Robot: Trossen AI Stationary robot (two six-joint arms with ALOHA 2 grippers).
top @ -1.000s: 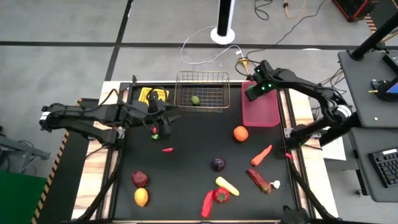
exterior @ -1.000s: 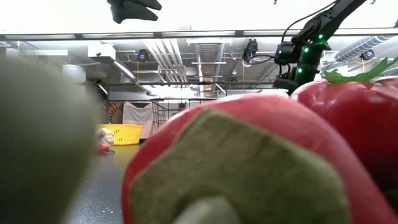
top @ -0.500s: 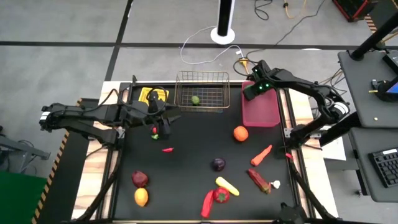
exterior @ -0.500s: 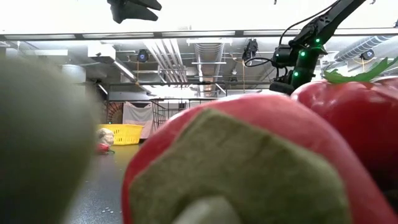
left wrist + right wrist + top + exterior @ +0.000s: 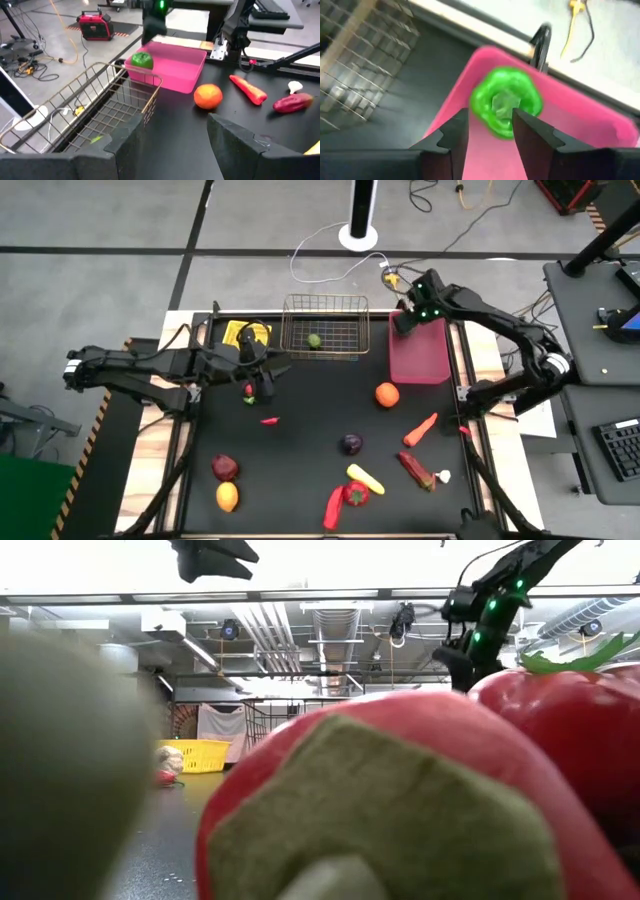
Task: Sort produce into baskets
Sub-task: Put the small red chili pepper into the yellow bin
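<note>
Black tabletop (image 5: 310,440) carries 3 baskets; pink bin (image 5: 420,355) is the landmark. Over its far corner, right gripper (image 5: 490,131) is parted, green pepper (image 5: 506,101) below; contact unclear. Left gripper (image 5: 172,132), open, empty, waits left of the bin.

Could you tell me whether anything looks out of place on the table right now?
Red produce sits right against the low camera, blocking most of its view. The green pepper lies at a corner of the pink bin under the open right gripper; nothing looks spilled.
</note>
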